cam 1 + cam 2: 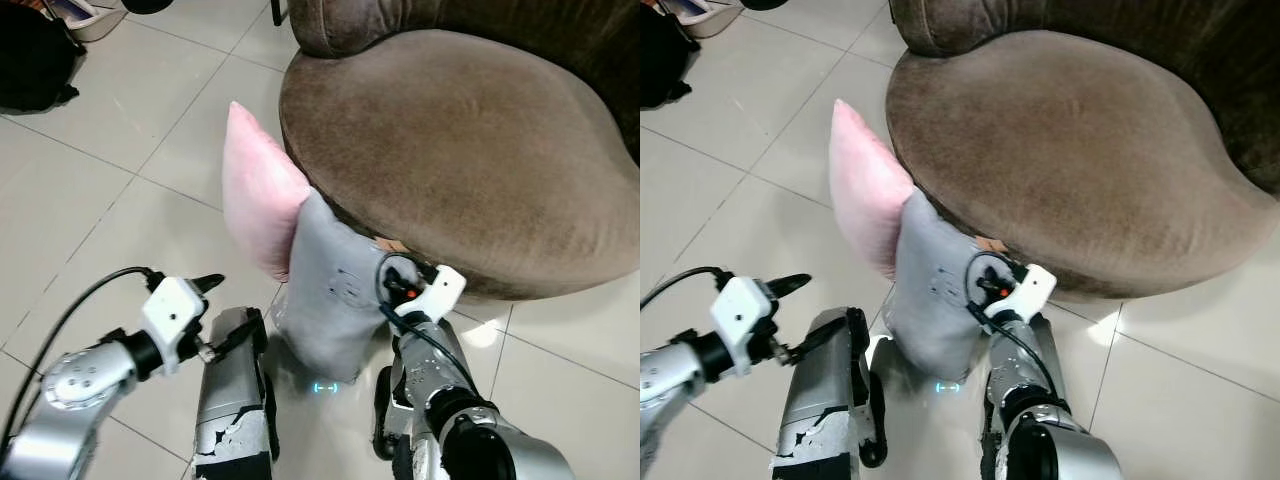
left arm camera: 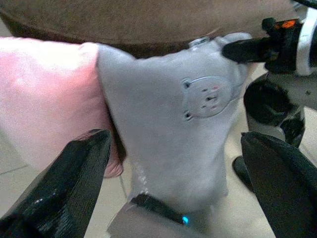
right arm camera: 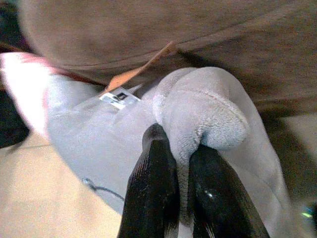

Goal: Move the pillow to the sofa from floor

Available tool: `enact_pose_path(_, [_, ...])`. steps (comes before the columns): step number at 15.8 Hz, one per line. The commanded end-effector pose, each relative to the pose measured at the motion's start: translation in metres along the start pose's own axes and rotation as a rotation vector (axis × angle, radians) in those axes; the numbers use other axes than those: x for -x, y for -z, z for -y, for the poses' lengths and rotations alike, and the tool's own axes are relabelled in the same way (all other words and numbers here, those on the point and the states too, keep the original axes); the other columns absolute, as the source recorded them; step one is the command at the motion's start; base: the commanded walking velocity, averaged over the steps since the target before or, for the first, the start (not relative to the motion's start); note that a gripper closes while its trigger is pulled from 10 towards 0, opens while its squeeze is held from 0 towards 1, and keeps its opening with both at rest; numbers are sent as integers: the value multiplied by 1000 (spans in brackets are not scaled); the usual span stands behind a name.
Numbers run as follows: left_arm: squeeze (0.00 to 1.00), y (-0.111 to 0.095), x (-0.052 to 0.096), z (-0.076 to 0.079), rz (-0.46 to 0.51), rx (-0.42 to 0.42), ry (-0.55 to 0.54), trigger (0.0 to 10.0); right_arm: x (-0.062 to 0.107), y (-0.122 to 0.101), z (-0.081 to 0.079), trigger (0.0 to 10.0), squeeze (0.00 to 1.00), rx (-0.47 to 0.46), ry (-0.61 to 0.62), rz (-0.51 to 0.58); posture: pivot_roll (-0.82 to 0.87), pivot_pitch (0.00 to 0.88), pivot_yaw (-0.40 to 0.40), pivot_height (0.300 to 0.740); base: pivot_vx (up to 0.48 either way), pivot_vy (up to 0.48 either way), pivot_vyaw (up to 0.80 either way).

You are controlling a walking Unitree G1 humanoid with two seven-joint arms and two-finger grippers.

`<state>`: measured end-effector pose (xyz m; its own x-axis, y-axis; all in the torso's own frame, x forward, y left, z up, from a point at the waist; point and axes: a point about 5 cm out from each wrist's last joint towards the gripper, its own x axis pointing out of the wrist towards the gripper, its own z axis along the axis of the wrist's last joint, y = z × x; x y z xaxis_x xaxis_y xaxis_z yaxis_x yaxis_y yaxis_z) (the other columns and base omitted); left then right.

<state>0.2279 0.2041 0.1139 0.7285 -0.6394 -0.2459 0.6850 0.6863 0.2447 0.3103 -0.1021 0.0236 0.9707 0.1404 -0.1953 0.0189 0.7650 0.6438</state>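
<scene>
- Two pillows are leaning against the seat's near edge: one pink pillow (image 1: 258, 190) on the left and one grey pillow (image 1: 325, 290) just right of it, touching it.
- One brown sofa (image 1: 460, 140) is sitting at the far right.
- Two grippers are showing: the left gripper (image 1: 215, 310) and the right gripper (image 3: 181, 163).
- One black bag (image 1: 35, 60) is lying at the far left.

Sofa (image 1: 470, 150) cut off top/right; grey pillow (image 1: 325, 290) top corner partly hidden by right gripper.
</scene>
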Motion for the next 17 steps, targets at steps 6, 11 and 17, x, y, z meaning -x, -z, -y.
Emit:
enact_pose_path(6, [0,-4,-29,17,111,54,37,10000,16,-35,-43,0,0,-34,-349,205,162,151,-62,535,0,0,0])
enact_pose_path(11, [0,-15,-56,29,207,108,59,10000,42,-110,-65,0,0,-38,-419,417,76,94,-64,535,0,0,0])
enact_pose_path(17, [0,-50,-90,11,281,142,-46,10000,75,-220,-102,10000,0,26,-324,762,11,55,-43,535,0,0,0])
